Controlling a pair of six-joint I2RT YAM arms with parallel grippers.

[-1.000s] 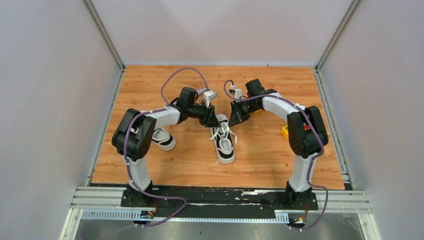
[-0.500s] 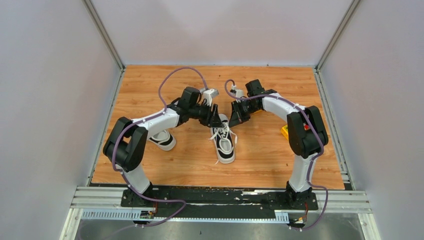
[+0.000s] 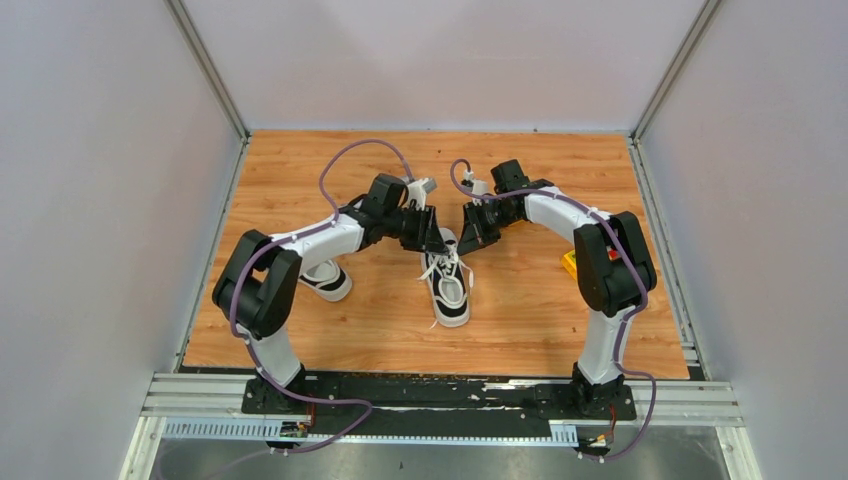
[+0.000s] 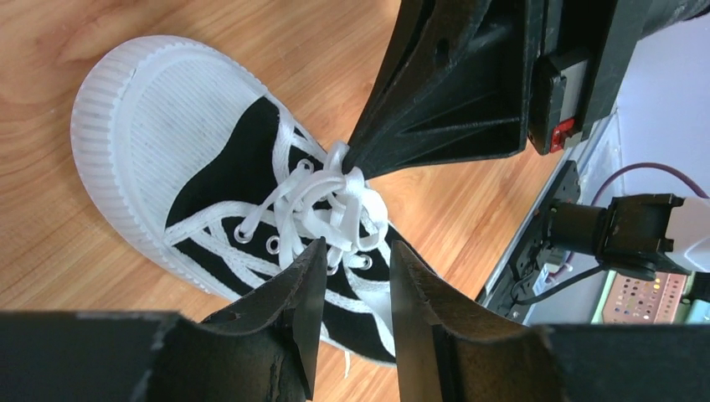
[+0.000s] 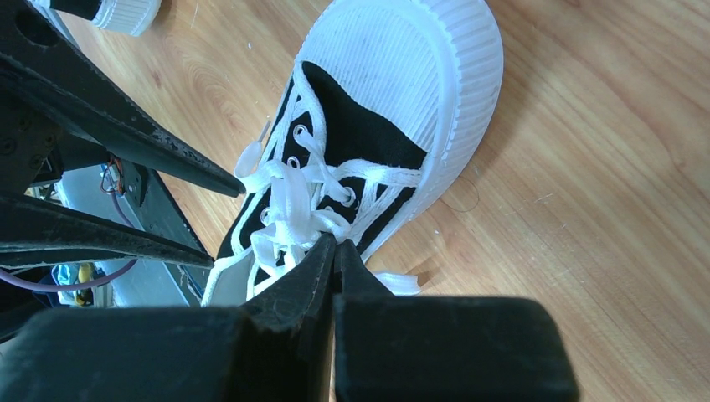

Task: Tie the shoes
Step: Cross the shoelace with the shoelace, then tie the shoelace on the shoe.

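Observation:
One black-and-white shoe lies mid-table with its white toe cap pointing away from the arms and its white laces bunched over the tongue. My right gripper is shut, its tips pinching a lace strand at that bunch; in the left wrist view its black tip meets the laces. My left gripper hovers open just over the laces, strands showing in the gap, nothing clamped. The second shoe lies to the left, partly hidden under my left arm.
A small yellow object sits on the wooden table beside my right arm's elbow. White walls enclose the table on three sides. Metal rails run along the near edge by the arm bases.
My left arm has reached a little further right toward the middle shoe's laces, and its jaws have narrowed slightly. The right arm and both shoes have not moved.

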